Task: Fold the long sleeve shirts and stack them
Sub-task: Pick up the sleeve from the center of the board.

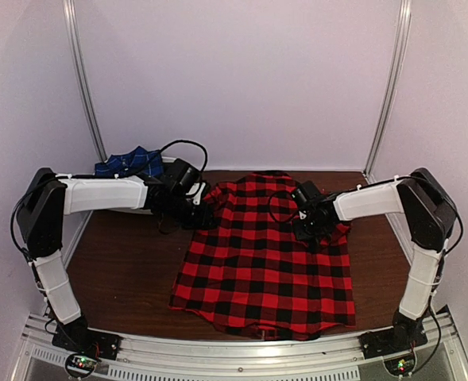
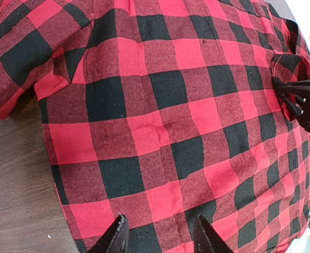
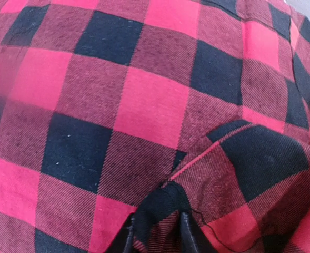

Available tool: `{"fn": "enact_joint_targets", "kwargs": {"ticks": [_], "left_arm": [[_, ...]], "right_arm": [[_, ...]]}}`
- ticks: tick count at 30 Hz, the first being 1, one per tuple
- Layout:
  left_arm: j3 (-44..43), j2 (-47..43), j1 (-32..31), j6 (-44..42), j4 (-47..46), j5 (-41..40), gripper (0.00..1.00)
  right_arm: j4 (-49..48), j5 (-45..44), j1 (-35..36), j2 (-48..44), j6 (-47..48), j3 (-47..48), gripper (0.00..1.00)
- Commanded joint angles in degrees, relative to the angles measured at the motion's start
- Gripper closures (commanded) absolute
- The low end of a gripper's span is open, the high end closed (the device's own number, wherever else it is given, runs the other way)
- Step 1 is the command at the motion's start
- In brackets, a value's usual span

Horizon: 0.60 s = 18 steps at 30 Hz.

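The red-and-black shirt has a small ridge of its cloth pinched up between the right fingers, which are clenched narrow on this fold; around the fold the cloth rises in a low tent and then lies flat. In the top view this grip is at the upper right part of the shirt, close to its right edge. The left fingers stand apart, released, over flat cloth near the left side edge of the shirt, and nothing is gathered between them. Just beside them this edge runs straight, with bare brown tabletop on its outer side, and further up a short folded sleeve part sticks out over the wood. The shirt is spread in the middle of the tabletop, collar end toward the far wall and hem toward the arms. The hem reaches nearly to the metal rail at the near edge, so there is little room there. A wide strip of bare wood is open on the left of the shirt and a narrower one on the right, under each arm. The navy blue shirt lies crumpled in the far left corner, against the wall, behind the left arm and apart from the red one.
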State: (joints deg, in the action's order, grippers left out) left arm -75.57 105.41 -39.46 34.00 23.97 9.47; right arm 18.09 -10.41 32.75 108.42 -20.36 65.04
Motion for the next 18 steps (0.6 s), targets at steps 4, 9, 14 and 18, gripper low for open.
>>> {"fn": "enact_joint_targets", "kwargs": {"ticks": [4, 9, 14, 18], "left_arm": [[-1.6, 0.1, 0.3, 0.1, -2.7, 2.0, 0.57], [-1.7, -0.2, 0.1, 0.4, -4.7, 4.2, 0.57], [-1.9, -0.3, -0.5, 0.6, -8.1, 6.3, 0.57], [-2.4, 0.3, -0.9, 1.2, -11.0, 8.7, 0.56]], "right_arm": [[4.2, 0.3, -0.3, -7.4, -0.4, 4.0, 1.0], [3.0, 7.1, -0.2, -11.8, -1.4, 5.9, 1.0], [-2.8, 17.4, -0.1, -12.8, -5.7, 7.3, 1.0], [-9.2, 24.4, 0.6, -11.4, -10.2, 7.8, 1.0]]}}
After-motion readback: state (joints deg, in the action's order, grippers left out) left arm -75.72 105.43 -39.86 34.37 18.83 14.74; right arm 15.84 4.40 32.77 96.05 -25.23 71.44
